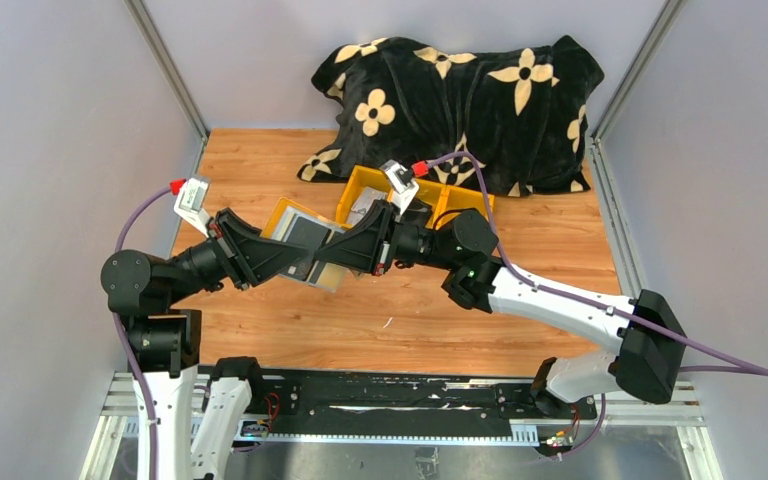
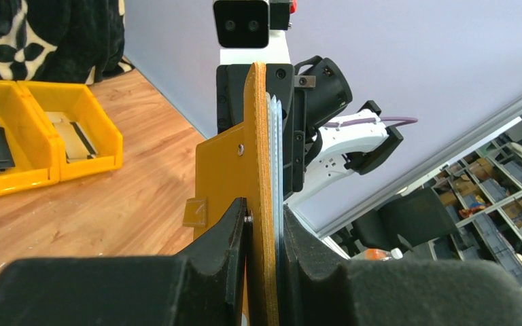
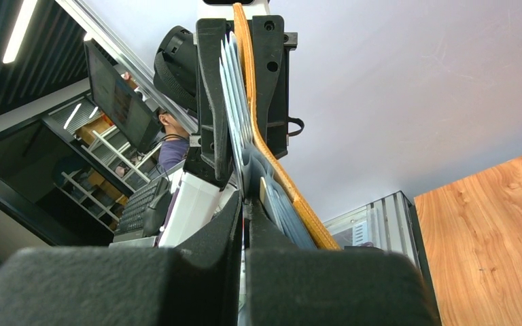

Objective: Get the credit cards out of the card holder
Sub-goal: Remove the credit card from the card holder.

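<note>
Wooden table (image 1: 410,310), grey walls, a black flowered blanket (image 1: 460,90) heaped at the back. The work itself hangs above the boards, between your two claws.

Begin at your right gripper (image 3: 246,204). Its fingers are pressed flat together, with the tips at the near edge of a fan of thin pale leaves. These look like the credit cards (image 3: 234,95) in their sleeves. Whether a card or only a sleeve is nipped between the tips, you cannot tell from here.

Outward from that, the mustard leaf of the card holder (image 3: 292,197) runs edge-on and curves away beside the pale fan.

On the far side, your left gripper (image 2: 265,210) is clamped across the holder, one finger on the yellow outer face and the other on the sleeve side.

So the holder lies across the line from one claw to the other, and the free edges of the cards face the right claw. The right arm is therefore the one placed to draw. The pull should probably go straight back along that line, away from the left claw, because a sideways tug would likely bend the leaves.

Behind the right arm sits the yellow bin (image 1: 370,180), close by.
</note>
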Controlling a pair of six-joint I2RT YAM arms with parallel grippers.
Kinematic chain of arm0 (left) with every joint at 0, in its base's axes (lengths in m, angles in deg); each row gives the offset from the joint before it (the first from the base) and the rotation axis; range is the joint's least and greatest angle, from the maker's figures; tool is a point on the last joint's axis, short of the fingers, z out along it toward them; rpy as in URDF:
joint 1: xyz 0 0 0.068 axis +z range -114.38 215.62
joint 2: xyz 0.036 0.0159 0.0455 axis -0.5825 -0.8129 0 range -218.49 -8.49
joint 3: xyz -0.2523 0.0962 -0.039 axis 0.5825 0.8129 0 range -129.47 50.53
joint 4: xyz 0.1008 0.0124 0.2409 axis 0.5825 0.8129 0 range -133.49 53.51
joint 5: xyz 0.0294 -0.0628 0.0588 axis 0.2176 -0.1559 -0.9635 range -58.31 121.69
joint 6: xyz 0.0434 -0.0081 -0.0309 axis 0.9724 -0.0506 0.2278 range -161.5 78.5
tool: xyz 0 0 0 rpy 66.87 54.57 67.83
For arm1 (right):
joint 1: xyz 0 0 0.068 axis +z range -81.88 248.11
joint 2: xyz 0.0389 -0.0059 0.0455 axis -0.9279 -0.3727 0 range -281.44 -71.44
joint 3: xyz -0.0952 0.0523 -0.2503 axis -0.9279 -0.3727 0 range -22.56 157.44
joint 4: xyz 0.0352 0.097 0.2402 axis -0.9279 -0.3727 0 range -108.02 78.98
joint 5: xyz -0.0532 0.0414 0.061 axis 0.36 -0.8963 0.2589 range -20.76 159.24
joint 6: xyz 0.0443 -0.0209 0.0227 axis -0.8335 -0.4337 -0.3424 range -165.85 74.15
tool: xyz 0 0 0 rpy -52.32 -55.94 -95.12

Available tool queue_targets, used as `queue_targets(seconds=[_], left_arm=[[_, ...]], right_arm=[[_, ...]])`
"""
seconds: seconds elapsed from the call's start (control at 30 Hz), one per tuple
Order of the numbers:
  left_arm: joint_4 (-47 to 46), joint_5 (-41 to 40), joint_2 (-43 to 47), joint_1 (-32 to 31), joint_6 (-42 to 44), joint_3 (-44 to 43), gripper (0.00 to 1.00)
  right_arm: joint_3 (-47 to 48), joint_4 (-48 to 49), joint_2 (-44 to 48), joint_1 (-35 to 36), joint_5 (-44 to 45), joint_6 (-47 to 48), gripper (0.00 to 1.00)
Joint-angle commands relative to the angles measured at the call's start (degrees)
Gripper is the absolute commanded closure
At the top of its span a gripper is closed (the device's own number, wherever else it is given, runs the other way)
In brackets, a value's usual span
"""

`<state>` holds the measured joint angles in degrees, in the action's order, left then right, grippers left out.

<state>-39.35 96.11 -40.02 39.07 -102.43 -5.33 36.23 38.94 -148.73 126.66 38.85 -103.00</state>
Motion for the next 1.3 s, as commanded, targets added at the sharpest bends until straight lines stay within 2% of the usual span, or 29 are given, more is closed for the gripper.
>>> queue_targets(seconds=[0.0, 0.5, 0.57, 0.63, 0.7, 0.77, 0.8, 0.93, 1.23, 1.27], left_arm=[[-5.96, 1.61, 0.55, -0.46, -3.06, -1.08, 0.8], [-6.25, 0.17, 0.28, -0.45, -3.26, -1.35, 0.8], [-6.12, 0.22, 0.33, -0.46, -3.16, -1.33, 0.84], [-5.71, -0.09, 0.46, -0.41, -2.69, -1.38, 0.94], [-2.25, -0.84, 0.57, -0.45, -0.61, -2.0, 1.0], [-0.7, -1.3, 0.53, -0.47, 0.87, -2.43, 1.0], [-0.71, -1.27, 0.58, -0.45, 0.97, -2.48, 1.0], [-0.25, -1.27, 0.57, -0.47, 1.82, -2.41, 1.0], [3.57, -1.58, 0.68, -0.45, 5.62, -2.58, 1.0], [3.97, -1.58, 0.68, -0.44, 6.09, -2.71, 0.99]], right_arm=[[-3.01, 1.75, 0.45, -0.45, 2.71, -0.47, 1.0], [-5.61, 4.19, 1.8, -0.45, 3.39, -1.27, 1.0], [-5.28, 4.83, 1.56, -0.45, 2.91, -1.5, 1.0], [-4.67, 5.85, 1.11, -0.45, 2.52, -2.28, 0.83], [-4.08, 7.72, 0.19, -0.46, 2.09, -3.56, 0.68], [-3.35, 9.73, -0.91, -0.45, 1.59, -4.96, 0.58], [-3.08, 10.48, -1.45, -0.47, 1.42, -5.73, 0.56], [-1.7, 11.68, -3.03, -0.45, 0.8, -6.94, 0.56], [-0.83, 14.4, -3.85, -0.45, -0.18, -7.94, 0.71], [-0.98, 14.53, -3.76, -0.51, -0.26, -7.98, 0.75]])
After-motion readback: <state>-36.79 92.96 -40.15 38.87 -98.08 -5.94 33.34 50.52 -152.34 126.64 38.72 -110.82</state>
